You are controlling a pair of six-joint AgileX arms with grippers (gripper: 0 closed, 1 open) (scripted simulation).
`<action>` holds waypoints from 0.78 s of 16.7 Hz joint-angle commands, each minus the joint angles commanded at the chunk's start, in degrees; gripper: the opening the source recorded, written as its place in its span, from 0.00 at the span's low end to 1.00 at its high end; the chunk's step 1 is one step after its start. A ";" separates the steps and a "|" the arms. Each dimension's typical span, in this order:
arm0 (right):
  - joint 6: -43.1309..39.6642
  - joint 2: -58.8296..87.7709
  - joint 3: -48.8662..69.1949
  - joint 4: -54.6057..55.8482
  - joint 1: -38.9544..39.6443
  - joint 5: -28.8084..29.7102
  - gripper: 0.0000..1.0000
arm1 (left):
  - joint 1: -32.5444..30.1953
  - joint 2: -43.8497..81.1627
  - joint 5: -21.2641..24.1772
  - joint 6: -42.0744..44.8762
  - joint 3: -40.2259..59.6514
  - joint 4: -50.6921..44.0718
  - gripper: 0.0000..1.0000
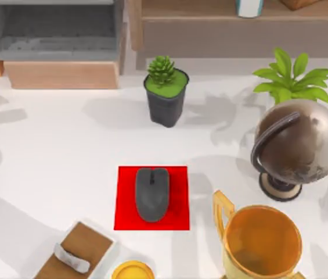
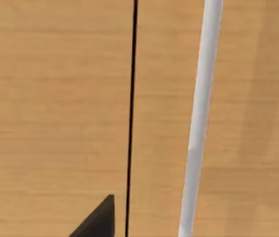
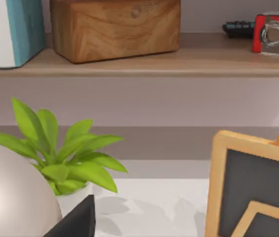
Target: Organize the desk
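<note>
Here, nearest the camera, a gold trophy (image 1: 261, 244), a yellow disc (image 1: 132, 271) and a brown book (image 1: 75, 254) sit on the white desk (image 1: 47, 157). Farther in, a dark mouse (image 1: 152, 193) lies on a red mat (image 1: 124, 203). Beyond stand a globe (image 1: 297, 142) and a potted succulent (image 1: 166, 96). Whether either arm's fingers are apart or together, I cannot tell, nor how the desk lies relative to them.

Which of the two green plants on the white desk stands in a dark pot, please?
The small spiky succulent near the desk's middle has the dark pot; the leafy plant behind the globe does not.
</note>
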 joint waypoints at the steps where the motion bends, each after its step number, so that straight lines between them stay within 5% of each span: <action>1: 0.00 0.00 0.00 0.00 0.00 0.00 1.00 | 0.39 -0.70 0.33 0.04 -1.55 0.85 1.00; 9: 0.00 0.00 0.00 0.00 0.00 0.00 1.00 | 1.04 -1.87 1.18 0.18 -5.57 2.94 1.00; 13: 0.00 0.00 0.00 0.00 0.00 0.00 1.00 | -4.69 -7.30 -1.96 -5.00 -7.21 3.58 1.00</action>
